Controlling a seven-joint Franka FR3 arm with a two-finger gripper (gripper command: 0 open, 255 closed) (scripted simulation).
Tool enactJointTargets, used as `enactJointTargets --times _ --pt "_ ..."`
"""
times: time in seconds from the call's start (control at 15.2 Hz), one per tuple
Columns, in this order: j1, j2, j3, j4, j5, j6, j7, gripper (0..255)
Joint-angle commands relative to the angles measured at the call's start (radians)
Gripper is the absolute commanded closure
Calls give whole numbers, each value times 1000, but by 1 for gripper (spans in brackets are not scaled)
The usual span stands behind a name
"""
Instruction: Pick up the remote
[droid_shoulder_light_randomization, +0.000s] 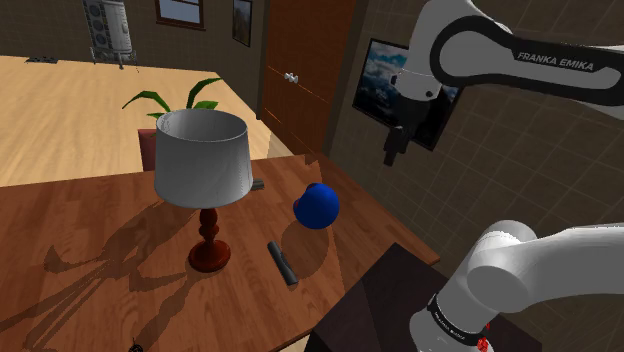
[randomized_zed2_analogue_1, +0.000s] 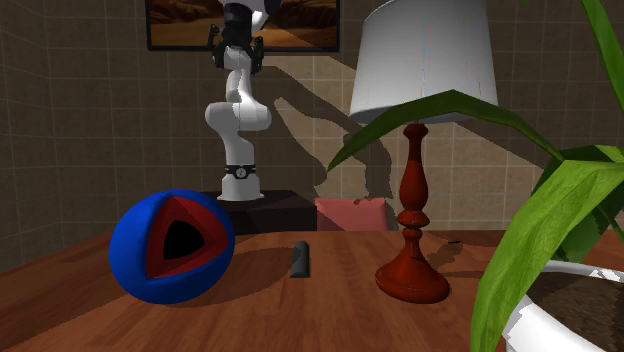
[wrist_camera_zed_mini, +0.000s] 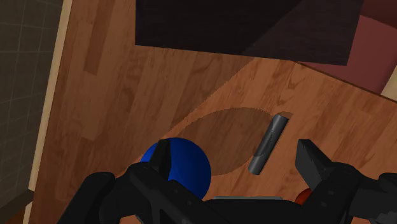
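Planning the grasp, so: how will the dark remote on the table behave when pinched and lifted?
The remote looks like a slim, solid bar lying flat, so it is probably stiff and light. Its smooth, narrow sides may slip or pivot if the open pincer clamps off-centre.

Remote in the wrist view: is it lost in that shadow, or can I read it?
Wrist view: the remote sits on the rim of a darker oval shadow beside the blue ball, its grey body plainly distinct against the table. Shoulder view: soft shadow beside it, outline clear. Second exterior view: end-on and dim, yet readable.
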Motion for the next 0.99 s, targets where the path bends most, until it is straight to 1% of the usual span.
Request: enactJointTargets --times 0.0,0.46,0.92 --pt "0 0 0 0 0 0 0 0" --pt "2 85 73 -151 46 237 145 0" --pt "-1 261 150 -229 72 494 292 0"
